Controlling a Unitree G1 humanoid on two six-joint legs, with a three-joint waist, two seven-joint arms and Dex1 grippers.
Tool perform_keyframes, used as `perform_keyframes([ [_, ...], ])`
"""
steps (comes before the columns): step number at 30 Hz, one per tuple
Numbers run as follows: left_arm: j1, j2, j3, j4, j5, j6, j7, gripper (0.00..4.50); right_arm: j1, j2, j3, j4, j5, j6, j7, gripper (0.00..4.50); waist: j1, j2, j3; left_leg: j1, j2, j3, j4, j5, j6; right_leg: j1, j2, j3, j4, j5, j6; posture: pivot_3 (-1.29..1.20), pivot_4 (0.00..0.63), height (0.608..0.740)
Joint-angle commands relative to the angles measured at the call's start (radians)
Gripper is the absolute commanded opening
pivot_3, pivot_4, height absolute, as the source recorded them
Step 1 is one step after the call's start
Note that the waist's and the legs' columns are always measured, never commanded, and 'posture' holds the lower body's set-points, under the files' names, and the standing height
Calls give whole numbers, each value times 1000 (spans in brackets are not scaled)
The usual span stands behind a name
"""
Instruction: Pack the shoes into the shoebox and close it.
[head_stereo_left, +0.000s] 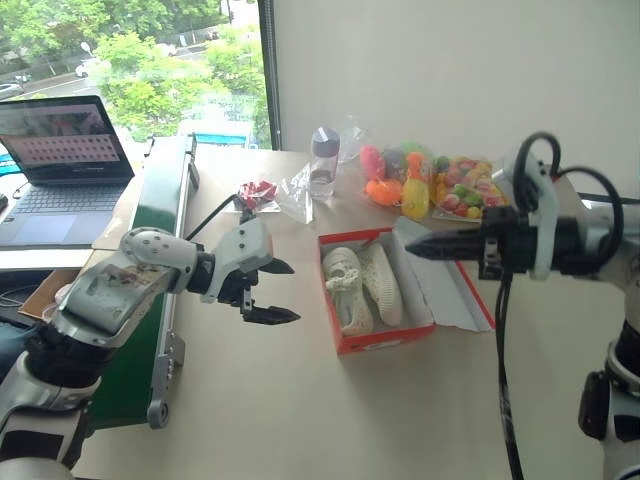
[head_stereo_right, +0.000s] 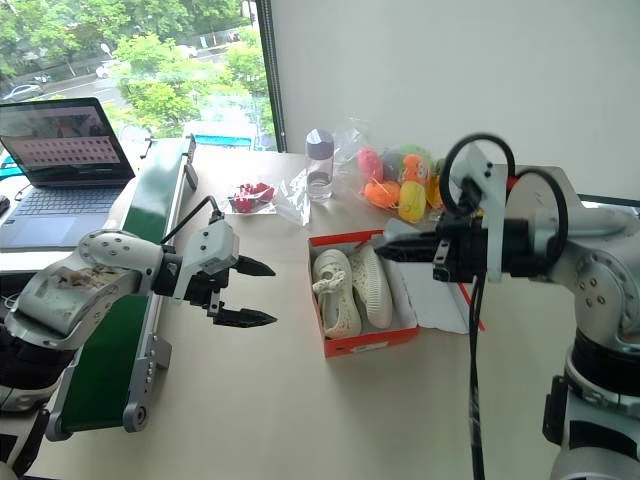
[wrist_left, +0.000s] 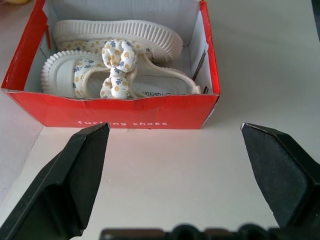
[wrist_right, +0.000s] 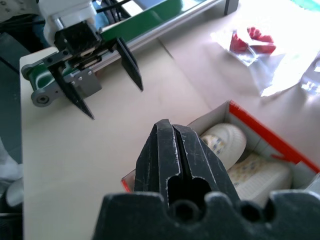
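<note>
The red-orange shoebox (head_stereo_left: 340, 300) lies open on the tan table, its white-lined lid (head_stereo_left: 455, 290) folded flat to the right. Both cream-white shoes (head_stereo_left: 365, 285) lie side by side inside it, one with a knotted, flower-printed strap (wrist_left: 117, 65). My left gripper (head_stereo_left: 295, 292) hovers open and empty to the left of the box, pointing at its red side wall (wrist_left: 110, 112). My right gripper (head_stereo_left: 408, 250) is shut and holds nothing; it hangs above the box's right side and the lid, pointing left.
A long green conveyor belt (head_stereo_left: 160, 230) runs along the table's left edge, with a laptop (head_stereo_left: 65, 160) beyond it. At the back stand a bottle (head_stereo_left: 323, 160), a plastic bag with red pieces (head_stereo_left: 258, 192) and bags of colourful toys (head_stereo_left: 455, 185).
</note>
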Motion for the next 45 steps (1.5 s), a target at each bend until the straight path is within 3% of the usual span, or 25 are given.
perform_keyframes([
  [1, -59, -25, -38, 75, 49, -74, -73, 4500, 306, 4, -232, -166, 68, 76, -55, 66, 15, 3, 1, 1, 1, -2, 5, -3, 2, 2, 0, -2, 1, -1, 1, 0, 150, 740],
  [5, -105, -63, -69, 140, 91, -122, -124, 4500, 558, 126, -403, -225, 116, 76, -112, 66, 11, 4, 3, 0, 0, -4, 15, -7, 7, 6, 0, 2, 0, -3, 12, 0, 150, 740],
  [8, -115, -75, -72, 162, 113, -142, -141, 4500, 581, 192, -432, -240, 155, 76, -173, 66, -5, 4, 3, 1, 0, -3, 18, -7, 7, 8, 0, 4, 1, -4, 8, 0, 150, 740],
  [12, -114, -81, -63, 156, 131, -144, -144, 4500, 594, 251, -334, -214, 137, 50, -261, 66, -15, 4, 3, 3, 0, -3, 17, -6, -1, 8, 0, 7, 1, -2, 8, 0, 150, 740],
  [17, -85, -54, -25, 95, 123, -101, -121, 4500, 637, 287, -153, -17, 21, -150, -372, 66, -14, 4, 3, 4, 0, -3, 17, -5, -2, 8, 0, 7, 1, -2, 7, 0, 150, 740],
  [24, -42, -11, 28, 11, 104, -30, -83, 4500, 543, 352, -51, 334, -130, -458, -502, 66, -17, 4, 4, 3, -2, -2, 14, -2, 8, 7, 0, 9, 1, -2, 7, 0, 150, 740],
  [31, -30, 8, 52, -20, 93, 4, -69, 4500, 438, 426, -49, 606, -198, -741, -592, 66, -16, 4, 4, 3, -2, -3, 14, -2, 8, 7, 2, 9, 1, -3, 7, 0, 150, 740],
  [35, -26, 18, 57, -23, 91, 10, -69, 4500, 373, 508, -192, 685, -85, -889, -610, 66, -18, 5, 4, 3, -2, -3, 14, -1, 8, 7, 2, 10, 2, -2, 8, 0, 150, 740],
  [38, -28, 24, 57, -20, 92, 9, -73, 4500, 369, 522, -226, 663, -23, -929, -585, 66, -18, 6, 5, 3, -2, -3, 14, -1, 8, 7, 2, 10, 2, -1, 8, 0, 150, 740],
  [42, -42, 22, 45, -16, 111, 2, -61, 4500, 307, 459, -274, 584, 124, -920, -521, 66, -19, 6, 5, 3, -2, -3, 14, -1, 8, 7, 2, 10, 2, -1, 9, 0, 150, 740],
  [45, -42, 24, 47, -29, 98, 14, -64, 4500, 263, 363, -264, 477, 273, -804, -456, 66, -29, 16, 11, 3, -3, -1, 14, -1, 9, 7, 1, 12, 2, 0, 9, 0, 150, 740],
])
